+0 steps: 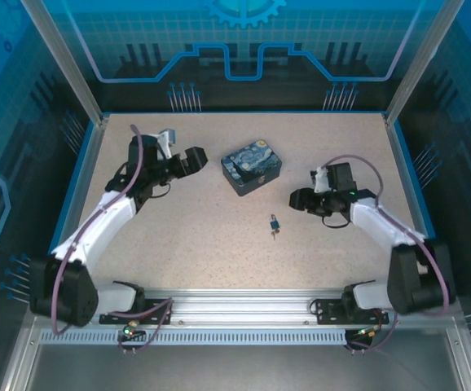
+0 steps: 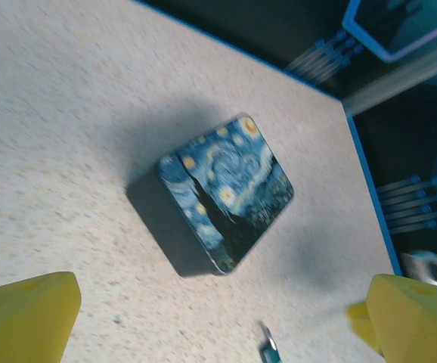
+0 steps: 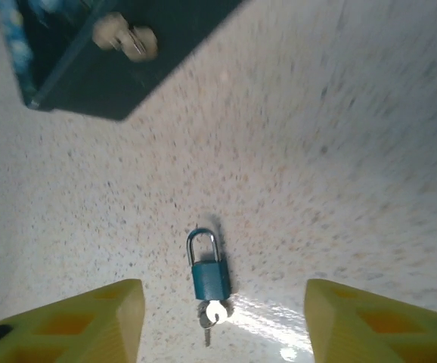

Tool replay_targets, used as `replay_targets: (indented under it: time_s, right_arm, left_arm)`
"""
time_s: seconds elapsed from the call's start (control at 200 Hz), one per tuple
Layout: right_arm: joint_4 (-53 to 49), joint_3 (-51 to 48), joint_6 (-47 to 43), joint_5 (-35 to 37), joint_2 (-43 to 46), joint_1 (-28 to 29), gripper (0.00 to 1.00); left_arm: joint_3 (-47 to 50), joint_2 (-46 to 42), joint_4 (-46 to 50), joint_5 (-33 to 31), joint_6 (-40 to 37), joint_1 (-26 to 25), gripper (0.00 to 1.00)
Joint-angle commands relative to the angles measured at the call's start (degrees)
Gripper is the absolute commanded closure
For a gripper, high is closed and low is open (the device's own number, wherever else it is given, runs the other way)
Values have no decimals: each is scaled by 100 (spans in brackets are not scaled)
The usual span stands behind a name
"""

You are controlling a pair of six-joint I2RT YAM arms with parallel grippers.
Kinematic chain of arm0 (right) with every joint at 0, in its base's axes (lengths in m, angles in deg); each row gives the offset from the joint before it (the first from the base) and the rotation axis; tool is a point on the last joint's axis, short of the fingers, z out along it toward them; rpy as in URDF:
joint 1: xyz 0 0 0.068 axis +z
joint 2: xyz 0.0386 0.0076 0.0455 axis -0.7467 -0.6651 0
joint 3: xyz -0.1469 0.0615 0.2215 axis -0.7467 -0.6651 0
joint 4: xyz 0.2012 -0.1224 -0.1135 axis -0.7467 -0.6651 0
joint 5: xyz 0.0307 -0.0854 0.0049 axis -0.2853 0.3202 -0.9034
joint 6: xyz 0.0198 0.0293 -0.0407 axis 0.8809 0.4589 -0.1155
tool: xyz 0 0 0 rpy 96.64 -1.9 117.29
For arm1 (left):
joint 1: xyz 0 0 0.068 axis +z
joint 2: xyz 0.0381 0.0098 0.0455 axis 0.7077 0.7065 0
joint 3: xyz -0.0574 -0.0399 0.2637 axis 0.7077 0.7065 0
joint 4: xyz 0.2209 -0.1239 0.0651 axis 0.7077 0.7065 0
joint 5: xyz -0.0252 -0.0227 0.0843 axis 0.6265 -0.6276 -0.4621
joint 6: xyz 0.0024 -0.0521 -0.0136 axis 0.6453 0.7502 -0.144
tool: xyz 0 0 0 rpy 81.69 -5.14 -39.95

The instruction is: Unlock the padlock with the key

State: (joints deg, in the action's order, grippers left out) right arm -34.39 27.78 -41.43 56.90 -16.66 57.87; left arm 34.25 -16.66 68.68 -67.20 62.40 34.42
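The tiny blue padlock [image 3: 209, 278] lies flat on the speckled table, its silvery shackle closed and pointing away from my right wrist camera. The small silvery key [image 3: 214, 313] lies against the lock's bottom end; I cannot tell whether it is inserted. My right gripper [image 3: 222, 333] is open above the table, its yellow fingers [image 3: 75, 325] spread to either side of the lock and clear of it. From above, the padlock [image 1: 274, 221] and key [image 1: 275, 234] lie left of and below the right gripper [image 1: 297, 198]. The left gripper [image 1: 196, 159] is open, far from the padlock [image 2: 270, 350].
A dark-blue tin box with a swirly painting [image 1: 252, 167] stands between the two grippers, behind the padlock. It sits ahead of the left gripper [image 2: 222, 329] as the tin box [image 2: 226, 193]. A blue raised rim [image 1: 244, 112] borders the table.
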Motion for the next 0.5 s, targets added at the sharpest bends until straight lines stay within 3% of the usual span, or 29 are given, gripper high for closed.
replay_targets:
  time_s: [0.0, 0.12, 0.19, 0.305, 0.4, 0.495]
  right_arm:
    - [-210, -55, -393, 1236, 755, -100, 36]
    - [228, -282, -634, 2179, 1457, -232, 19]
    - [597, -517, -704, 2731, 1813, -340, 1]
    - [1479, -1101, -920, 3174, 2162, -647, 0]
    - [2353, -1639, -1258, 3008, 2119, -869, 0]
    - [2945, -1986, -1413, 2988, 1821, -969, 0]
  left_arm:
    - [473, -755, -45, -1197, -326, 79, 1]
    - [971, -1425, -97, -2074, -610, 114, 1]
    - [1437, -1838, -511, -2313, -1003, 123, 1]
    - [2562, -2402, -1793, -2896, -1435, 123, 1]
    - [3420, -2623, -2688, -3202, -1777, 123, 1]
    - [3720, -2542, -2795, -3394, -1984, 123, 1]
